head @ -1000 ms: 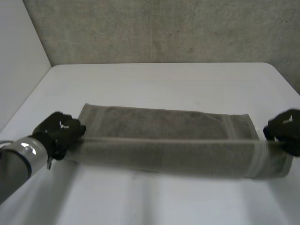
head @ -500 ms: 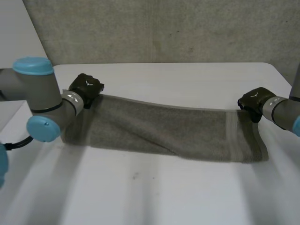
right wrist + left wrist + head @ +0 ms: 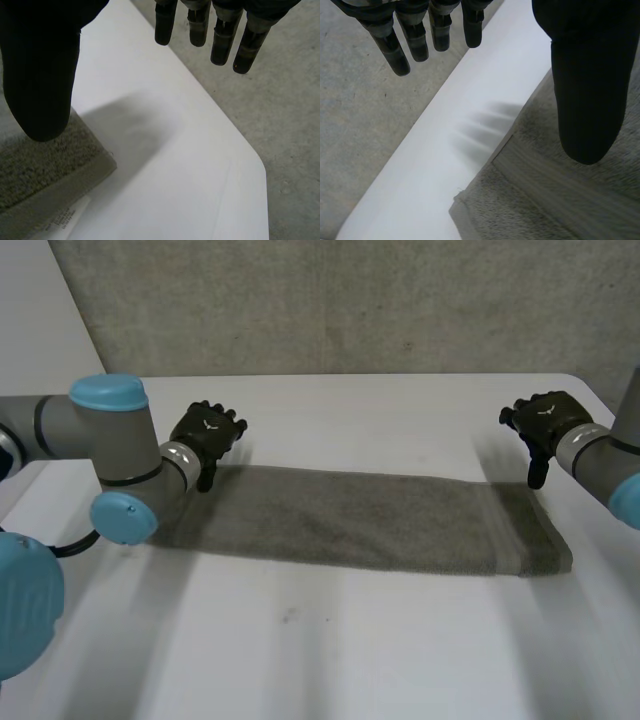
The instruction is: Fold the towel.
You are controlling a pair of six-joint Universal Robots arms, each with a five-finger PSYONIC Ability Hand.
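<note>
The towel [image 3: 360, 520] lies flat across the middle of the table [image 3: 380, 410], a long strip that looks doubled, so this fold seems laid. The left hand [image 3: 207, 435] hovers at its ten o'clock corner and the right hand [image 3: 543, 422] at two o'clock. Both have their fingers straight and apart, holding nothing.

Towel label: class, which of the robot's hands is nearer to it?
Right. The right hand hangs open at the towel corner that bears the label; the left hand is open at the towel's opposite end.
</note>
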